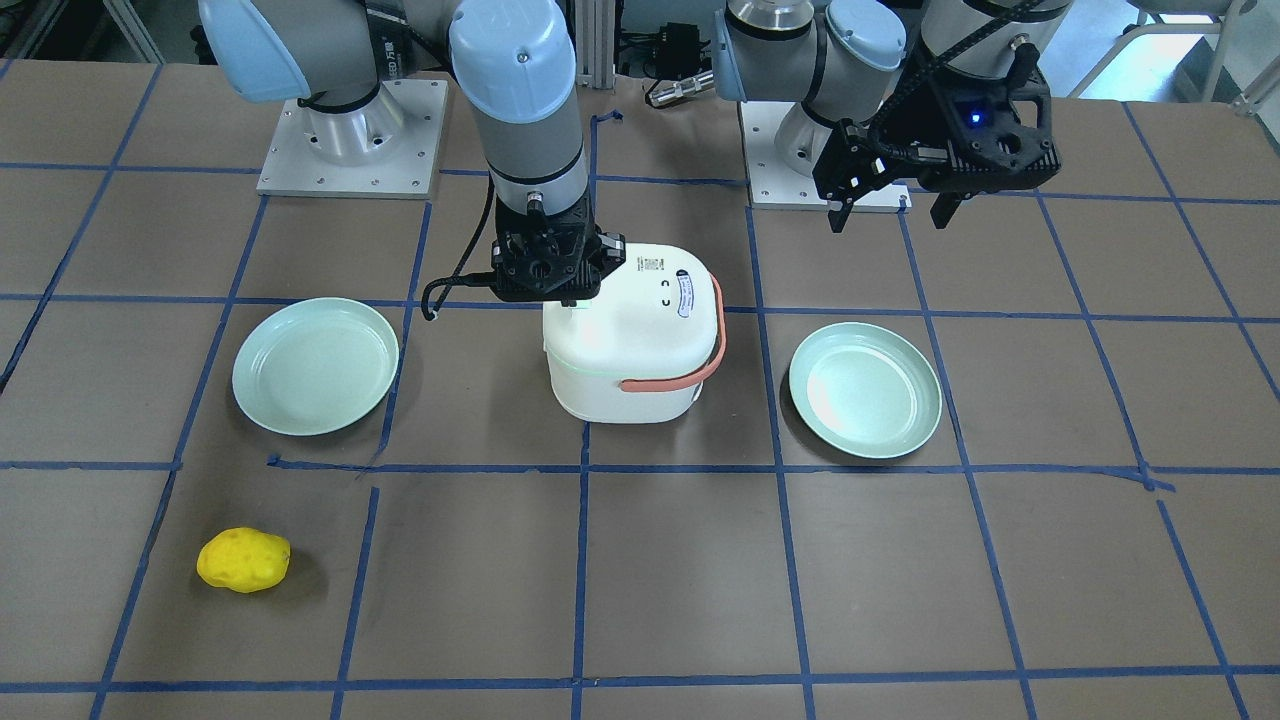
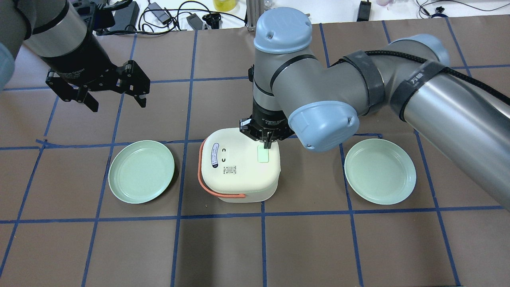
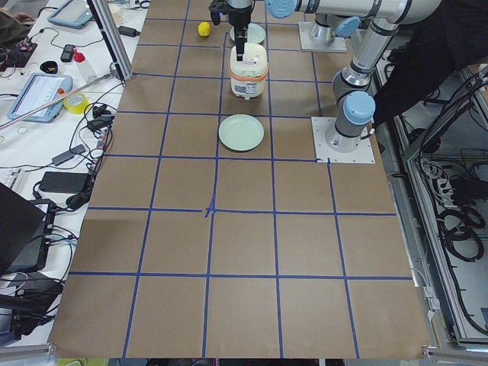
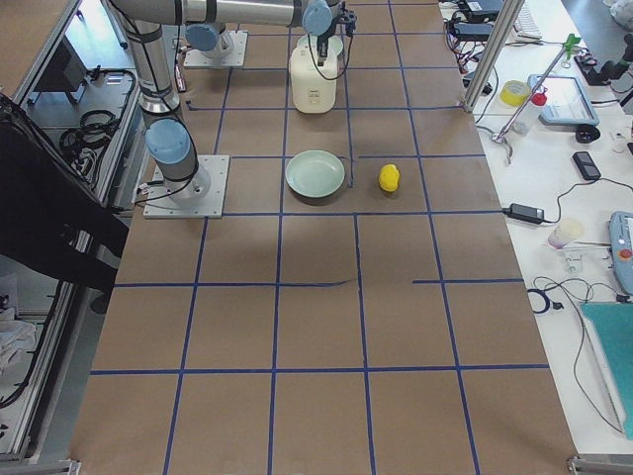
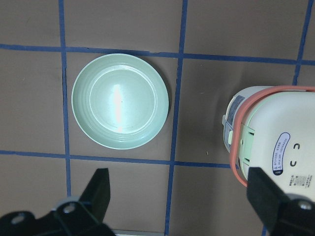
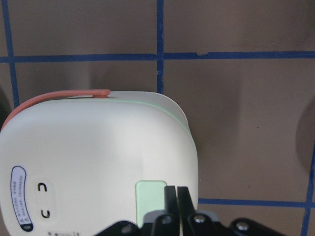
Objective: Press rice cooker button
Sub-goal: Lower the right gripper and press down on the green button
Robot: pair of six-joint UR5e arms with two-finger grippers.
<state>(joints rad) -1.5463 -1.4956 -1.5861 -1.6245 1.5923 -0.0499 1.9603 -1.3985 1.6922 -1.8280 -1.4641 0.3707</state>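
1. One small white rounded-cube rice cooker point(image 1: 628, 335) w/ salmon-orange strap handle point(image 1: 690, 375) shows in the front-facing view. It stands upright mid-table on the brown paper-covered table point(image 1: 680, 590) w/ blue tape grid, lid down. It sits between two mint-green round dishes: the right-side plate point(image 1: 315, 365) and the left-side plate point(image 1: 865, 390), both apart from it. One yellow lump point(image 1: 243, 560), maybe a sponge, lies well apart. The right gripper point(image 1: 572, 298) points down at the lid's left edge in this view. The left gripper point(image 1: 890, 218) hangs in air near its base, holding nothing.
2. Overhead: right fingers are together, tips at the upper end of the one pale green rectangular button point(image 2: 263, 154). Left fingers are spread.
3. Side views: too small to add anything; the cooker is at the far end in both.
4. Left wrist: fingers wide apart above the left-side plate, w/ the cooker beside it.
5. Right wrist: the two fingers are pressed flat together over the button's right edge. Contact vs. just above: cannot tell.
6. Handling, as judged: stiff, smooth plastic shell, prob. light if empty, so an off-centre shove could slide or tip it. A straight-down push on the button's middle seems best, w/ no grasp needed. If steadying were needed, the handle or the body's flat sides look like the places to hold.
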